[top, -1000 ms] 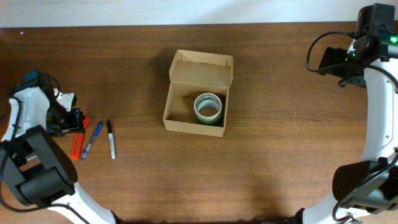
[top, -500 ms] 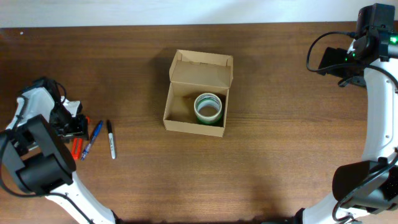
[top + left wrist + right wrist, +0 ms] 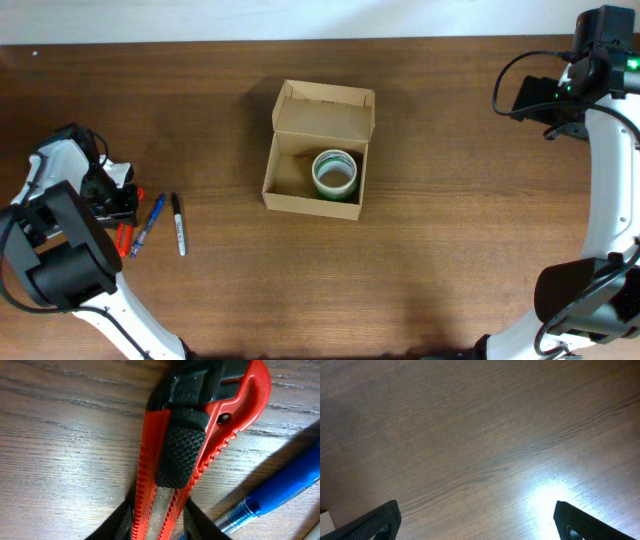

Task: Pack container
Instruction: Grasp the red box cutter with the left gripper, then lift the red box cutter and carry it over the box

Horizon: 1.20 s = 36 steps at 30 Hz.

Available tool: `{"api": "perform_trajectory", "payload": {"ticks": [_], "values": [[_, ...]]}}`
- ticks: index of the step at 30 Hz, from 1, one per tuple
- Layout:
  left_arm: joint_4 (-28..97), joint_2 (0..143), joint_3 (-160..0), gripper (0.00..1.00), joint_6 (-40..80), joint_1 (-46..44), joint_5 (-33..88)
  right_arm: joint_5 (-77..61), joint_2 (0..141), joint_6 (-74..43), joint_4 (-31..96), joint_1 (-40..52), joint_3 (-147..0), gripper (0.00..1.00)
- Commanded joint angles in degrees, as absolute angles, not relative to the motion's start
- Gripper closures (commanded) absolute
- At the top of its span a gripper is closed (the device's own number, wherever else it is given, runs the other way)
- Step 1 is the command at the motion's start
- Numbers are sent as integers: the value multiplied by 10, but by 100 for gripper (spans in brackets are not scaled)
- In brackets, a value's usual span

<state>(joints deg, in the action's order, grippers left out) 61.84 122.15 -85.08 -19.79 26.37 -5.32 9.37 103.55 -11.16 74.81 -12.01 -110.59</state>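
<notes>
The container, a tan cardboard box [image 3: 312, 207], stands open at the table's middle with its flap lid [image 3: 323, 118] raised at the back. A green-and-white tape roll [image 3: 335, 173] lies inside. My left gripper [image 3: 116, 208] is at the far left, down on the table. Its fingers [image 3: 159, 527] press both sides of a red utility knife [image 3: 185, 450], whose end shows in the overhead view [image 3: 122, 241]. My right gripper [image 3: 537, 98] is open and empty, held above bare wood at the far right [image 3: 480, 520].
A blue pen [image 3: 150, 222] lies right beside the knife and shows in the left wrist view [image 3: 280, 490]. A black marker [image 3: 178, 223] lies just to the right of the pen. The table's left edge is close to the left arm.
My left gripper has shifted slightly down, settling over the knife. The right arm, box and tape roll have not moved.
</notes>
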Motion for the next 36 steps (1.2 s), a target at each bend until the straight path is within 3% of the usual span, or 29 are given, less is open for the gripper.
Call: {"api": "perform_trajectory", "payload": {"ticks": [1, 7, 20, 26, 31, 36], "values": [[607, 1266, -849, 73, -187, 263, -41, 93, 1024, -109, 748, -120, -1115, 1], [684, 1266, -939, 98, -155, 260, 5, 93, 1024, -109, 748, -120, -1115, 1], [922, 1266, -1325, 98, -134, 137, 8, 93, 1024, -109, 748, -120, -1115, 1], [967, 1256, -1444, 98, -211, 0, 32, 93, 1024, -109, 748, -120, -1115, 0], [966, 1240, -1469, 98, -305, -139, -46, 93, 1024, -109, 748, -120, -1115, 1], [967, 1239, -1464, 98, -377, -248, -37, 93, 1024, -109, 748, -120, -1115, 1]]}}
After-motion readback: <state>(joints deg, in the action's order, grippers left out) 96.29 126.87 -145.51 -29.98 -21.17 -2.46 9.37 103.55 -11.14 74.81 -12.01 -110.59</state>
